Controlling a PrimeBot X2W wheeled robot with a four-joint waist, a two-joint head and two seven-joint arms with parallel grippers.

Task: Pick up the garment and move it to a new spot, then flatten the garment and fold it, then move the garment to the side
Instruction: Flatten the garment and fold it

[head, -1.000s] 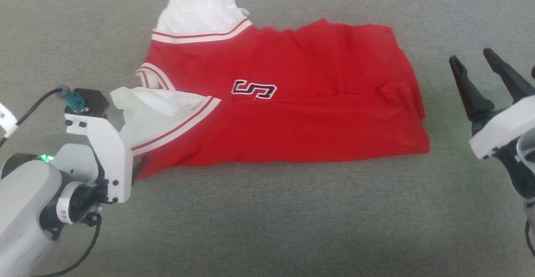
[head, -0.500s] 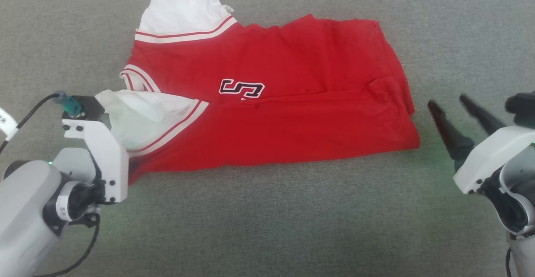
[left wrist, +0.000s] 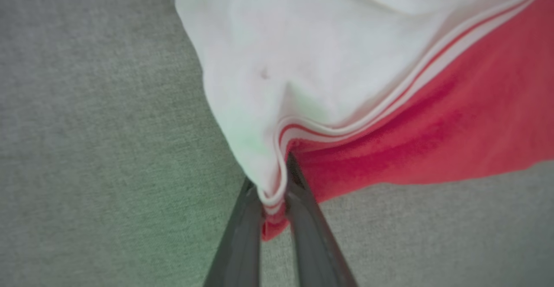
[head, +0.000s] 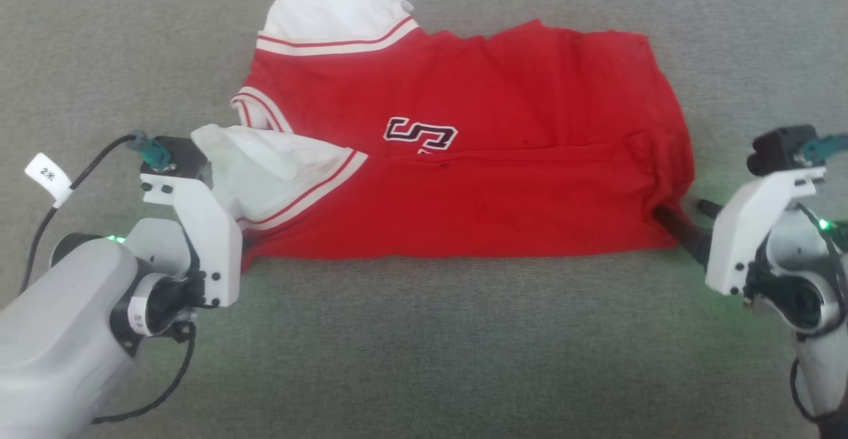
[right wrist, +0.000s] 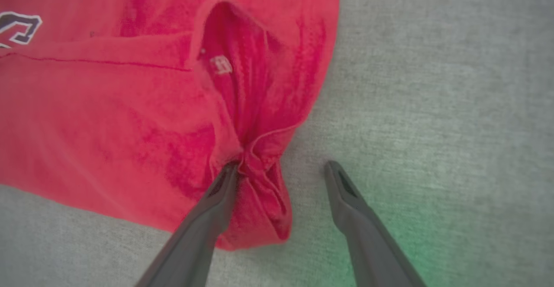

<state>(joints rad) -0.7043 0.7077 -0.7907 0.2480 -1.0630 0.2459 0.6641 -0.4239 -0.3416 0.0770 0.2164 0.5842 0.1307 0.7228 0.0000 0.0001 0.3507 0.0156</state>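
**1. Change since the previous frame.** Half a second ago my right gripper [right wrist: 282, 166] hung well apart from the garment [head: 464, 161], off its right edge, with the fingers spread. It now sits at the garment's near right corner and touches it. My left gripper [left wrist: 273, 183] is at the near left corner in both frames. The head camera has shifted, so the garment's displacement in that view is not a move of the cloth.

**2. Gripper state.**
- Left: fingers clenched on the garment. They pinch the edge where the white sleeve [left wrist: 311, 49] and its red-striped trim meet the red body.
- Right: fingers spread wide, nothing gripped. One finger [right wrist: 216, 196] presses into the bunched red corner. The other rests on the grey fabric surface [head: 424, 346], just beside the cloth and clear of it.

**3. Garment position.** It lies folded flat across the grey fabric surface between my two grippers, white sleeves toward my left, red body toward my right.

**4. Limits of view.**
- In the head view, the white wrist mount [head: 199, 220] hides my left fingers.
- The fold covers the lettering [head: 419, 134], leaving one black, white-outlined character.
- A small white tag [right wrist: 221, 65] inside the right corner is too blurred to read.
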